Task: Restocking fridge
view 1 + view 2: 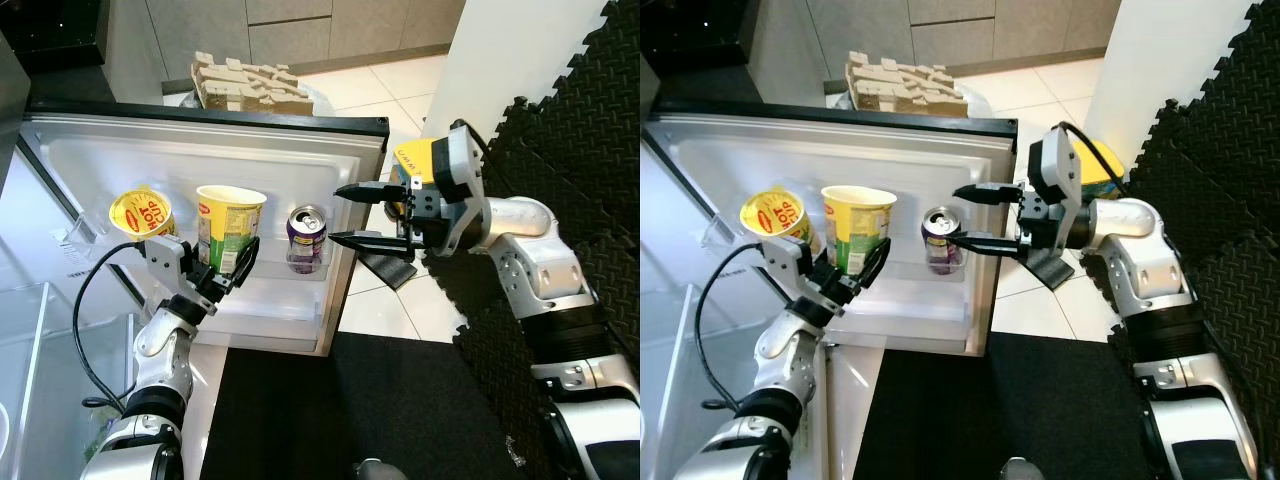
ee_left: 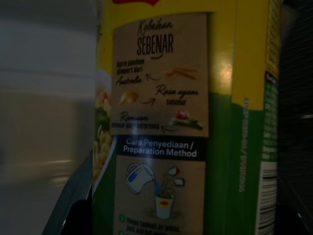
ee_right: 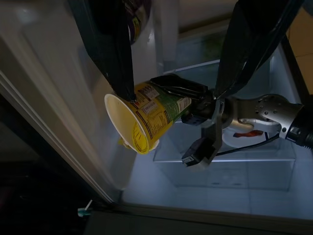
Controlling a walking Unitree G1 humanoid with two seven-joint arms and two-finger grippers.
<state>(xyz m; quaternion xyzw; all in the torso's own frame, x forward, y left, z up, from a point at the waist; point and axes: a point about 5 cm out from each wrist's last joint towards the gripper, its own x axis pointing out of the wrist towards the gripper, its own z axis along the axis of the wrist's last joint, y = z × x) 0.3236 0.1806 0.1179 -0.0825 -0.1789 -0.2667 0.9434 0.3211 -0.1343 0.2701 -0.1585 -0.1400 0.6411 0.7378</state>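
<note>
In the left wrist view the cup [image 2: 195,122] runs off the top and bottom edges, so you cannot see its rim or base, and the fine print down its right side is too small to read. The pale surface [image 2: 46,98] at the left of that frame is blurred. In the left eye view the left gripper [image 1: 222,270] covers the cup's lower part, so you cannot see its base. The can [image 1: 306,238] at centre has a label too small to read. The right arm [image 1: 560,330] is cut off at the lower right edge.
</note>
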